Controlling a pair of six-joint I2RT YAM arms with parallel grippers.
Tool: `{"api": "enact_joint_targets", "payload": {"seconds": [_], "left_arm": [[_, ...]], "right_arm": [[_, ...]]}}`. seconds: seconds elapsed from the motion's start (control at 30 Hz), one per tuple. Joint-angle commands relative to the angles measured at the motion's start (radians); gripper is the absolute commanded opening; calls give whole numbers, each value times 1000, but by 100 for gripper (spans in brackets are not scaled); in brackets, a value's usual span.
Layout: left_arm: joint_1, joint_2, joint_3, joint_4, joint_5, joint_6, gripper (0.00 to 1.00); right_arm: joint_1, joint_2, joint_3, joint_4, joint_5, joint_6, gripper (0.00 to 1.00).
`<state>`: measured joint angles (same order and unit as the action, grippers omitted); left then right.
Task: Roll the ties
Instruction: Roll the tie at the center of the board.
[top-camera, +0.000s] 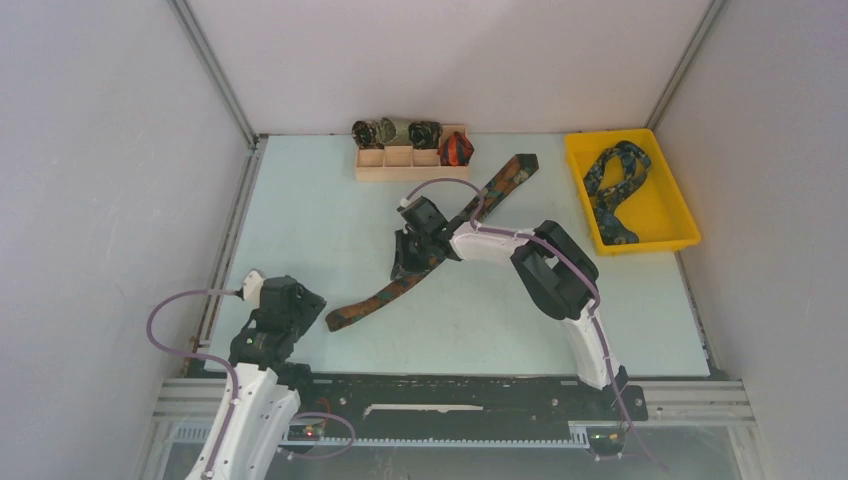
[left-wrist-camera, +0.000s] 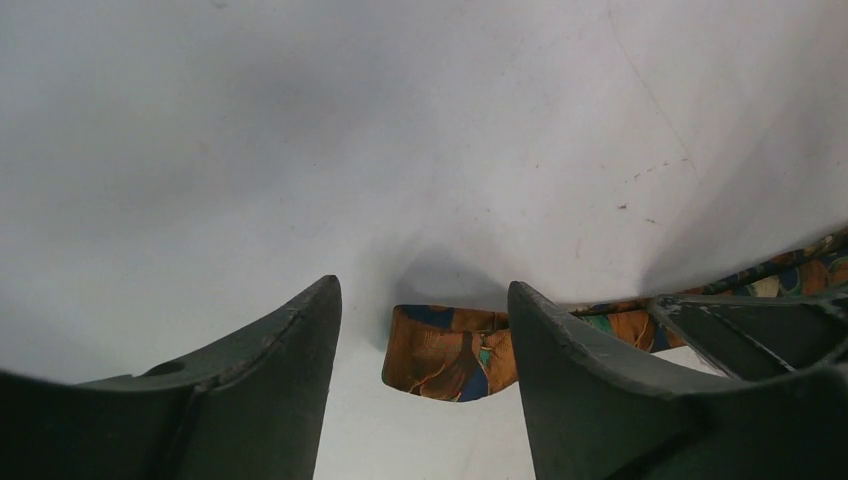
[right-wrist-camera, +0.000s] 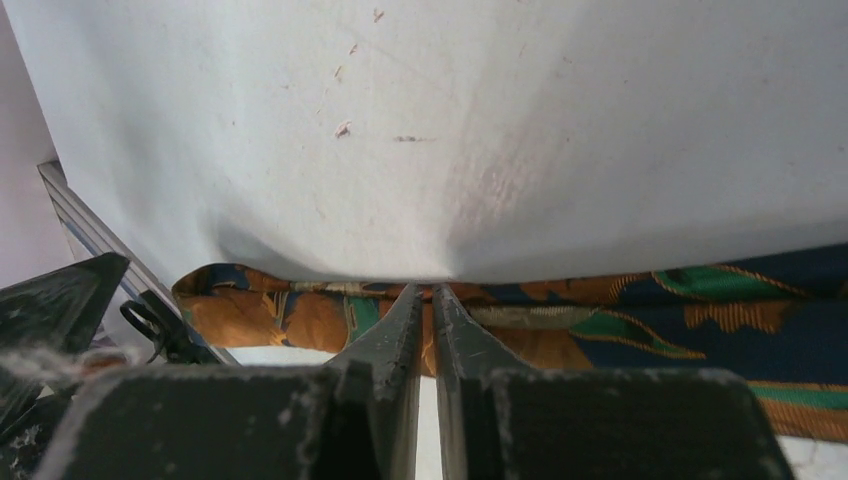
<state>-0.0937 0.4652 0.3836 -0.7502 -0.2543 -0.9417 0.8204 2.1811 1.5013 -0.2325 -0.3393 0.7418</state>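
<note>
A brown-orange-green tie (top-camera: 470, 205) lies flat and diagonal on the table, from near left to far right. My right gripper (top-camera: 405, 262) sits on its middle; in the right wrist view the gripper (right-wrist-camera: 425, 292) is shut on the tie (right-wrist-camera: 640, 320), pinching its fabric. My left gripper (top-camera: 312, 303) is beside the tie's narrow near end. In the left wrist view it (left-wrist-camera: 422, 285) is open, and the tie's end (left-wrist-camera: 450, 350) lies on the table between the fingers (left-wrist-camera: 290, 350), untouched. A navy and teal tie (top-camera: 615, 185) lies loose in a yellow tray (top-camera: 680, 205).
A wooden divided box (top-camera: 400, 172) at the back holds several rolled ties, among them a red-orange and black one (top-camera: 456, 150). Grey walls close in the left, right and back. Purple cables (top-camera: 165, 310) run along both arms.
</note>
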Motion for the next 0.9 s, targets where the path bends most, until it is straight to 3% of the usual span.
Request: {"api": "enact_joint_targets", "payload": {"seconds": [0.0,0.1,0.27,0.6,0.7,0.87], "left_arm": [[-23,-8,-40,90,7,-57,66],[-28,-24,-78,115,44,-60,54],[-55,-60,-115,118,54,-77,49],[-128,-90,-116,72,10,-120,47],[-167,-128,-106,28,-39,-162,54],[-243,-176,-96,-73,-140,-251,53]], "right_arm": [[-11,-104,-14,7,35,-37,11],[-18,-120,-21,3,41,-42,11],[-37,-137,-31,1,40,-47,11],[-44,-158,-44,-3,50,-59,11],[-44,-161,-44,-5,50,-61,11],[-42,-167,-44,-11,52,-64,11]]}}
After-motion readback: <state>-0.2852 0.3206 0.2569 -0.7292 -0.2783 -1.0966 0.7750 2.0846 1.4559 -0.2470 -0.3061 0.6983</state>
